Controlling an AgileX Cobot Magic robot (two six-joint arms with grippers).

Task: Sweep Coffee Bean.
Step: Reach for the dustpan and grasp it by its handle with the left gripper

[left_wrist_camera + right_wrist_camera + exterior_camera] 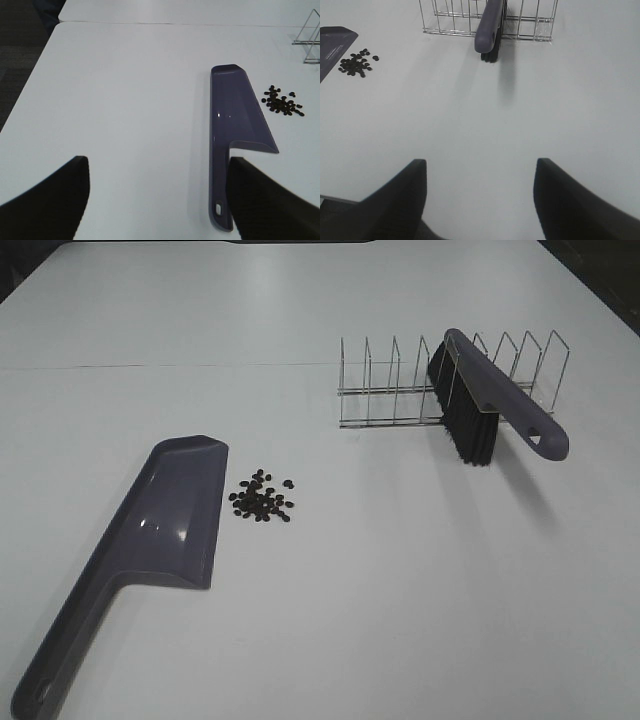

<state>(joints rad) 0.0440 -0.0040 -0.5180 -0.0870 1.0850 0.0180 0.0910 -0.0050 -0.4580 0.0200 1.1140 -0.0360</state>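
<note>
left gripper point(157, 159) gapes by the dustpan point(235, 110) handle, unseen in high view.

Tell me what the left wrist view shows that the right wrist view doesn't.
Left wrist only: the dustpan at full length, handle included. Right wrist only: the brush propped in the wire rack. Both: the coffee beans, a corner of the dustpan, part of the wire rack, and the white table.
</note>
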